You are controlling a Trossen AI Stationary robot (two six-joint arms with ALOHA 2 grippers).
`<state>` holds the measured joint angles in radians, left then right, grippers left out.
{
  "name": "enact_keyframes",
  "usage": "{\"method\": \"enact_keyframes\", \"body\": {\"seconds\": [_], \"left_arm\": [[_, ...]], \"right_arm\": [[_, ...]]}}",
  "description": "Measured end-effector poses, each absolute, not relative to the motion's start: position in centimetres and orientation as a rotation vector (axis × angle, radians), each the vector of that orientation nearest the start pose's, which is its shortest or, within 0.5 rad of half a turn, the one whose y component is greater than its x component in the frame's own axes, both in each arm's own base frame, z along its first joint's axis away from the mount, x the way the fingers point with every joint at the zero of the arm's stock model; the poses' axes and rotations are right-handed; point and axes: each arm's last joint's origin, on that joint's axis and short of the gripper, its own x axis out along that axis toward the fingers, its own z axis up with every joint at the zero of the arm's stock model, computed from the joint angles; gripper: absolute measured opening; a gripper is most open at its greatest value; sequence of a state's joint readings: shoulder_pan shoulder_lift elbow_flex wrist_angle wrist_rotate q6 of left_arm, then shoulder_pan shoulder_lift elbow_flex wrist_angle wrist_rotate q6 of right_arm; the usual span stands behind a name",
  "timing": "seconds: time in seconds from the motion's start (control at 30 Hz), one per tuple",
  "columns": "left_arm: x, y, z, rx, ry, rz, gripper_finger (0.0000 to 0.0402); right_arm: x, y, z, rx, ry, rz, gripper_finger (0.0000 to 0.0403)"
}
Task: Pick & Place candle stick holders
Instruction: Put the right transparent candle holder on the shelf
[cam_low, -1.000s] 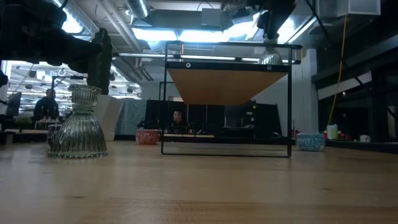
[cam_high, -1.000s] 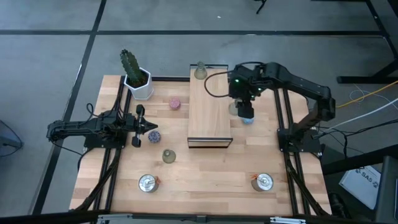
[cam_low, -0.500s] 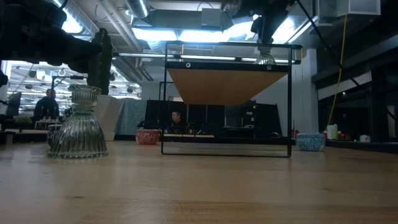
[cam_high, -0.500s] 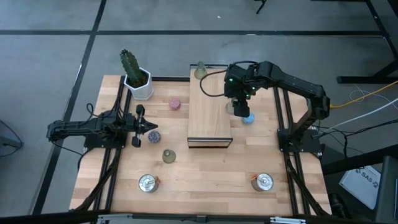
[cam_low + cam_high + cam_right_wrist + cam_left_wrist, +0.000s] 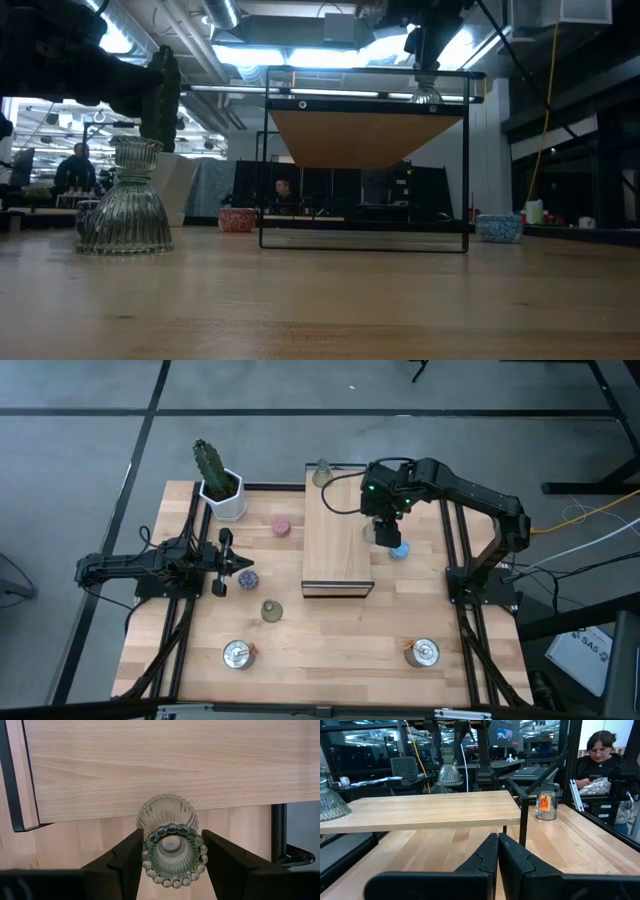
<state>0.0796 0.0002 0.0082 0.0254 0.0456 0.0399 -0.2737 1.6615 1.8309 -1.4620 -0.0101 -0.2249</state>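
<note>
Wooden board (image 5: 338, 538) mid-frame: our right gripper (image 5: 170, 851) clamps a green bell holder (image 5: 170, 840) at its edge; next, lower and release. Left gripper (image 5: 498, 851) shut, empty.

Grey floor (image 5: 80, 430), ceiling strip lights (image 5: 250, 55)

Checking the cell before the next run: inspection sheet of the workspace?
Surface: wooden table, raised wooden board on a black frame.
Job's things: green holder held over the board's edge; another green holder at the board's far end, third on the table; pink, blue, purple; two silver.
Clutter: cactus.
End effectors: right end effector grips the green holder; left end effector shut, empty.
Cables: yellow and white leads on the floor.
Surroundings: a person seated beyond the table.
</note>
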Motion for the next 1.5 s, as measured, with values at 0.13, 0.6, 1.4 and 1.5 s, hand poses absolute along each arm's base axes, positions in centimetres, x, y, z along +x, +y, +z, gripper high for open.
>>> {"method": "enact_keyframes", "body": {"seconds": [0.13,0.6,1.4,1.5], "left_arm": [[9.7,0.6,16.9,0.042,-0.033,0.035,0.0006],[9.7,0.6,16.9,0.042,-0.033,0.035,0.0006],[9.7,0.6,16.9,0.042,-0.033,0.035,0.0006],[9.7,0.6,16.9,0.042,-0.033,0.035,0.0006]], "right_arm": [[29.1,-8.1,37.4,-0.009,1.298,-0.08,0.0188],[29.2,-8.2,37.4,-0.004,1.287,-0.086,0.0188],[30.9,-9.1,36.4,0.03,1.242,-0.109,0.0188],[31.1,-9.4,36.2,0.035,1.245,-0.114,0.0188]]}}
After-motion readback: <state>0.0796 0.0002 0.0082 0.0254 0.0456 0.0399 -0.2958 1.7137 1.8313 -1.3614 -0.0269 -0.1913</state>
